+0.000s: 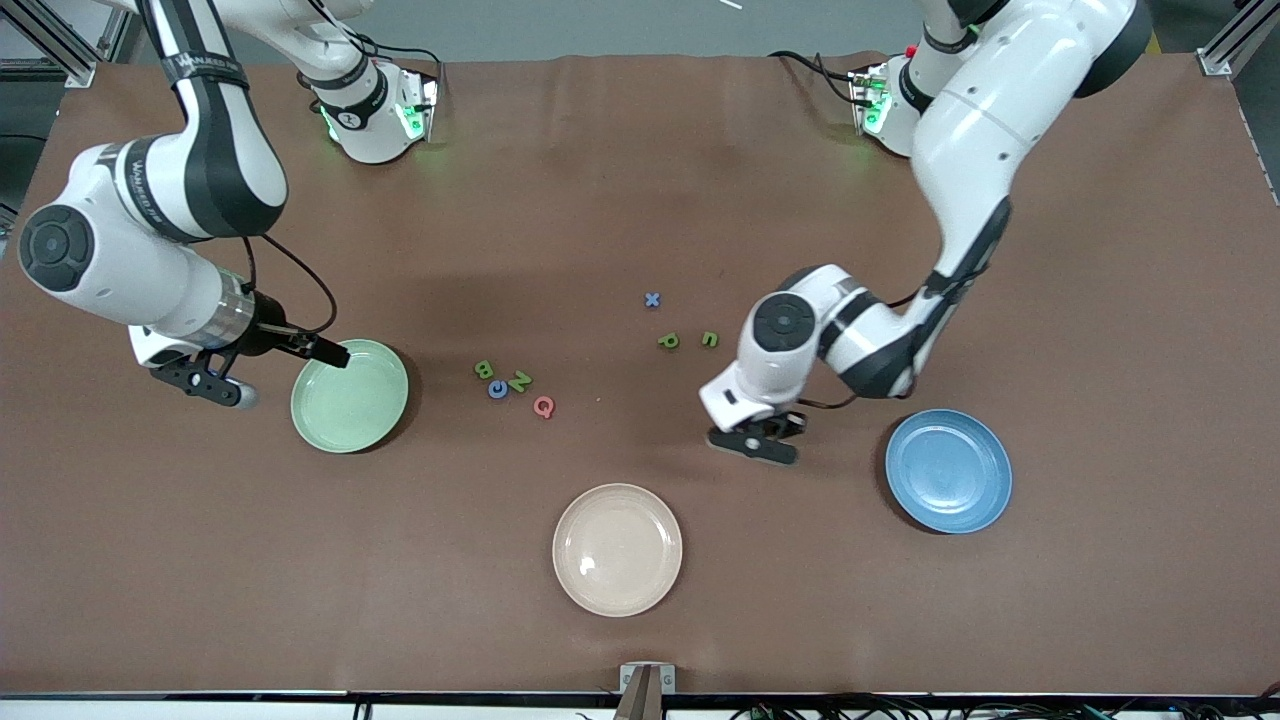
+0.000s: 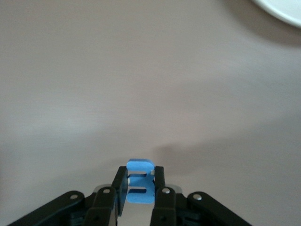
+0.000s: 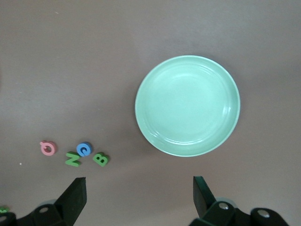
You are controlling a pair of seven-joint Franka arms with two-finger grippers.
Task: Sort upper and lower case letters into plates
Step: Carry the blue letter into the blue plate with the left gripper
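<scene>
The pale green plate (image 1: 350, 395) lies toward the right arm's end of the table and also shows in the right wrist view (image 3: 187, 104). The blue plate (image 1: 948, 470) lies toward the left arm's end. Both are bare. My right gripper (image 1: 225, 390) (image 3: 139, 195) is open and empty, high beside the green plate. My left gripper (image 1: 757, 443) is low over bare table between the blue plate and the cream plate. It is shut on a blue letter shaped like an E (image 2: 139, 186), pinched upright between the fingers.
Loose letters lie mid-table: green B (image 1: 484, 369), blue C (image 1: 497, 389), green N (image 1: 520, 380), pink Q (image 1: 543, 406), and farther from the front camera blue x (image 1: 652, 299), green p (image 1: 669, 341), green u (image 1: 709, 339). A cream plate (image 1: 617, 549) lies nearest the front camera.
</scene>
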